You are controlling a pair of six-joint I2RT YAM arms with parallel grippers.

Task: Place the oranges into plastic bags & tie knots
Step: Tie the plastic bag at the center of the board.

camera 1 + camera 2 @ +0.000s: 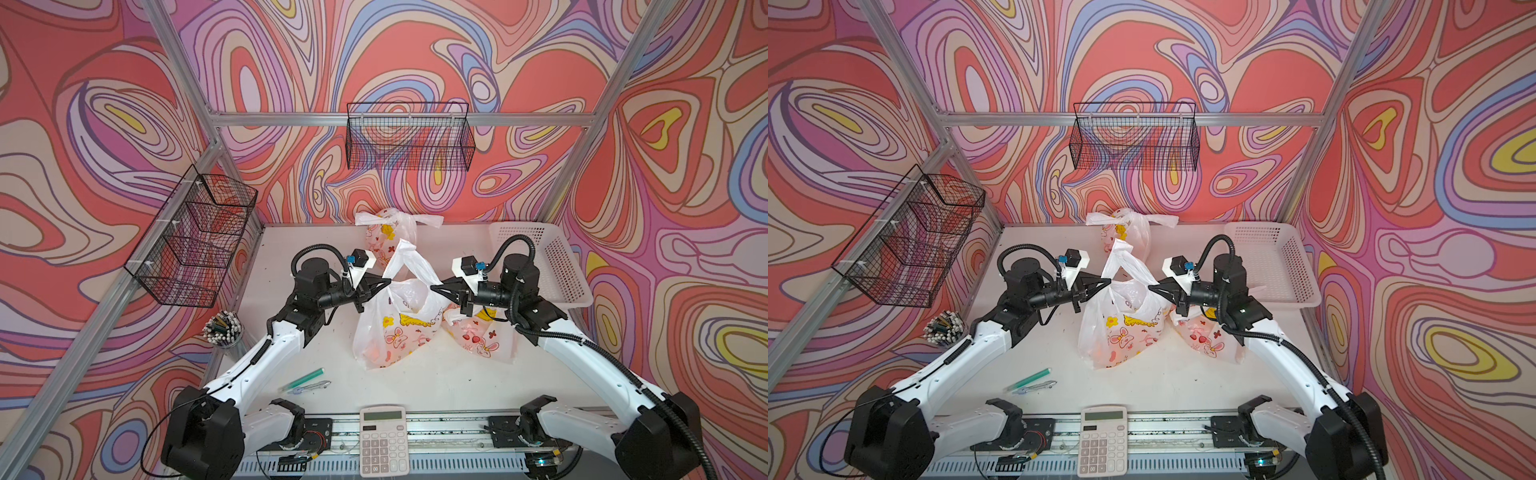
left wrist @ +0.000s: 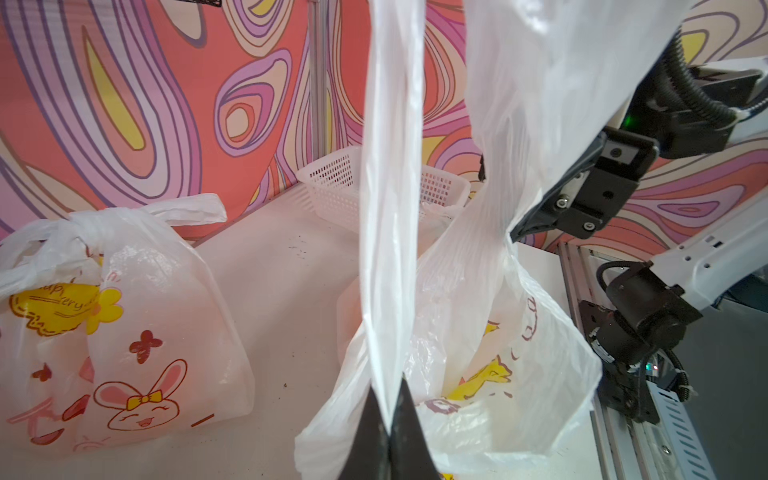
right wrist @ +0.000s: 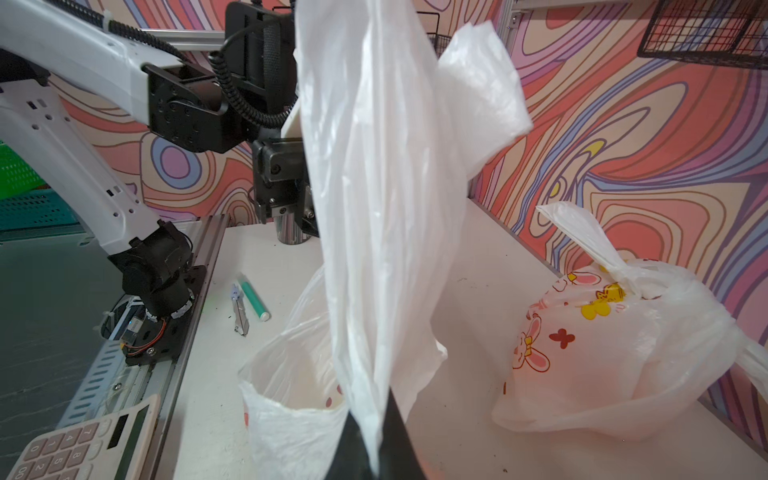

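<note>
- In both top views, the middle bag [image 1: 395,328] stands at the centre of the white table [image 1: 415,386], with its two handles [image 1: 405,259] crossed above it. The left claw [image 1: 388,282] and right claw [image 1: 433,286] face each other, each pressed together on one handle.
- A back bag [image 1: 1125,232] shows a finished knot. A third bag [image 1: 1208,340] lies beside the right arm, its top hidden. The oranges are not plainly visible through the film.
- Left wrist view: the left claw [image 2: 388,419] pinches a taut white handle [image 2: 388,208], and the bag's mouth gapes below.
- Right wrist view: the right claw [image 3: 374,451] pinches the other handle [image 3: 374,208], which is broad and slack.
- Judgement: to tie well, hold both pinches firm. Draw the handles apart evenly and low, so the crossing cinches onto the mouth without tearing the thin film.
</note>
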